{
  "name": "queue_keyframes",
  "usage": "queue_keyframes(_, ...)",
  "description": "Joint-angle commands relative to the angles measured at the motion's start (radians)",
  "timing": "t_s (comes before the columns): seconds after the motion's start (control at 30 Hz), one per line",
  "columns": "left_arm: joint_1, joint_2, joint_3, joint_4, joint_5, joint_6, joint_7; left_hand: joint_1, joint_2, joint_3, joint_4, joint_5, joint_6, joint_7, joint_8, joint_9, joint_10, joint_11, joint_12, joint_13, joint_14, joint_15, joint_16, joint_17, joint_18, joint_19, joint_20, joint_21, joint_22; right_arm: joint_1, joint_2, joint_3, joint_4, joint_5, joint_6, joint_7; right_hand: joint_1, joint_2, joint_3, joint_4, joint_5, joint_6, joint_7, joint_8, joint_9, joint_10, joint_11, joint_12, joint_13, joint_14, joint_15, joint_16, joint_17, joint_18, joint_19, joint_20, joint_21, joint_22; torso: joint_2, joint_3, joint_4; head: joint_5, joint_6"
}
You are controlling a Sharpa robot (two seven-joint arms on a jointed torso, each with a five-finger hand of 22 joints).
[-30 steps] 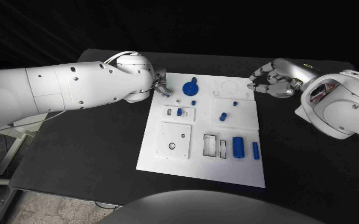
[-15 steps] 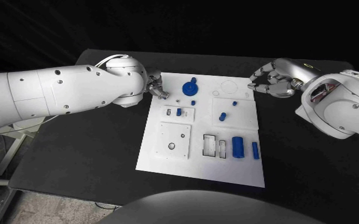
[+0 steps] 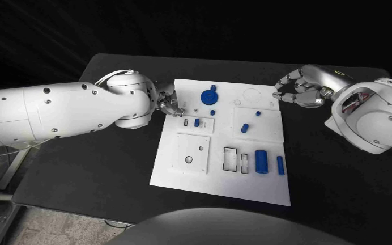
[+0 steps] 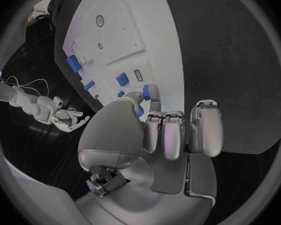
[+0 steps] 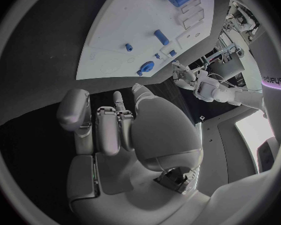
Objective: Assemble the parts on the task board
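Now the flat white task board (image 3: 190, 174) lies in the middle of the black table (image 3: 90, 165), with its long side running from the near edge to the far edge. Small blue parts sit on it. A round blue gear-shaped part (image 3: 208, 96) sits near the board's far edge. A fat blue cylinder (image 3: 260, 161) lies near the board's near right corner, its long side pointing the same way as the board's long side. A thin blue bar (image 3: 279, 164) lies just beside it, pointing the same way.

The shiny silver left hand (image 3: 169, 102) hangs at the board's far left corner. Its fingers (image 4: 168, 132) are curled in, and it holds a small blue part.

The shiny silver right hand (image 3: 299, 93) is just past the board's far right corner, over the table. Its fingers (image 5: 106, 130) are curled in too, with nothing inside.
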Motion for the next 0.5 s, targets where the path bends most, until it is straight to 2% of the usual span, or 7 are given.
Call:
queue_keyframes(0.03,-0.014,-0.005,-0.001,0.013,-0.012,-0.037,0.005,-0.008,-0.001,0.006,0.0,-0.007,-0.005,0.002,-0.003,-0.001,0.106,0.0,0.002,0.263,0.107,0.0,0.002,0.263,0.013,-0.007,-0.003,-0.007,0.169,0.0,-0.001,0.0,0.001,-0.003,0.007,-0.007,0.008,0.0,0.007,-0.002,0.006,0.004,0.0,-0.003,-0.001,0.037,0.004,-0.005,0.17,0.057,0.004,-0.007,0.022,0.014,-0.004,0.0,-0.008,0.112,0.001,-0.0014,-0.0008,-0.002,0.0)
queue_keyframes(0.13,-0.028,-0.006,-0.001,0.018,-0.03,-0.058,0.007,-0.008,-0.001,0.007,0.0,-0.007,-0.005,0.002,-0.003,-0.001,0.106,0.0,0.002,0.263,0.107,0.0,0.002,0.263,0.014,-0.009,-0.003,-0.008,0.168,-0.001,-0.004,0.0,0.002,-0.003,0.007,-0.007,0.008,0.0,0.007,-0.002,0.006,0.004,0.0,-0.003,-0.001,0.037,0.004,-0.005,0.169,0.057,0.004,-0.007,0.022,0.014,-0.005,0.0,-0.01,0.111,0.001,-0.0013,-0.0012,-0.003,0.0)
queue_keyframes(0.27,-0.04,-0.005,-0.001,0.022,-0.044,-0.084,0.012,-0.008,-0.001,0.007,0.0,-0.007,-0.006,0.002,-0.003,-0.002,0.106,0.0,0.002,0.263,0.107,0.001,0.002,0.263,0.014,-0.008,-0.003,-0.008,0.169,-0.001,-0.008,0.0,0.004,-0.002,0.007,-0.008,0.008,0.0,0.007,-0.002,0.006,0.004,0.0,-0.003,-0.001,0.037,0.004,-0.005,0.169,0.057,0.004,-0.007,0.022,0.014,-0.005,0.0,-0.01,0.111,0.002,-0.0018,-0.0006,-0.005,0.0)
queue_keyframes(0.5,-0.049,0.001,-0.001,0.028,-0.052,-0.114,0.021,-0.008,-0.001,0.008,0.0,-0.007,-0.005,0.002,-0.003,-0.002,0.106,0.0,0.002,0.263,0.107,0.001,0.002,0.263,0.013,-0.008,-0.003,-0.007,0.169,-0.001,-0.009,0.0,0.005,-0.001,0.007,-0.007,0.008,0.0,0.007,-0.002,0.006,0.004,0.0,-0.003,-0.001,0.037,0.004,-0.005,0.169,0.057,0.004,-0.007,0.022,0.014,-0.005,0.0,-0.01,0.111,0.001,-0.0006,0.0001,-0.003,0.0)
